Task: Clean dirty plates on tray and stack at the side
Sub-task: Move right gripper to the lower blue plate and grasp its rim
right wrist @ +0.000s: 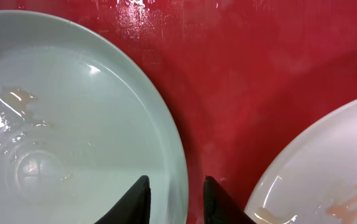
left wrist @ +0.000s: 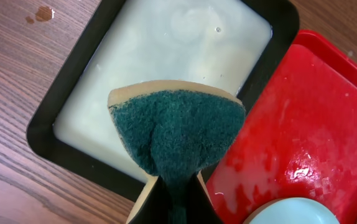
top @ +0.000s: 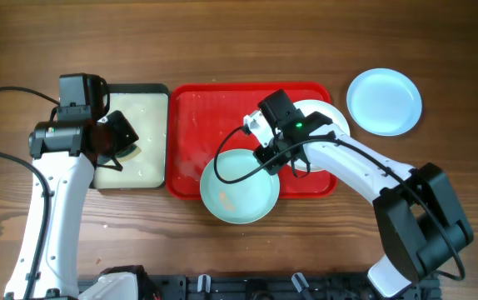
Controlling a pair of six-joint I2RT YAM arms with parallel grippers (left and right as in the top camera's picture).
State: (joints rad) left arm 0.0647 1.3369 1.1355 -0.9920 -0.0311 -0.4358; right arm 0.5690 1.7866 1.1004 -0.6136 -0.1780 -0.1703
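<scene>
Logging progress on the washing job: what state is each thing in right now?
Turquoise plate: dirty, on the red tray, rim between right hand's fingers.
White plate: dirty, on tray.
Second turquoise plate: clean-looking, off tray.
Sponge: gripped by left hand over the black tray of milky liquid.
</scene>
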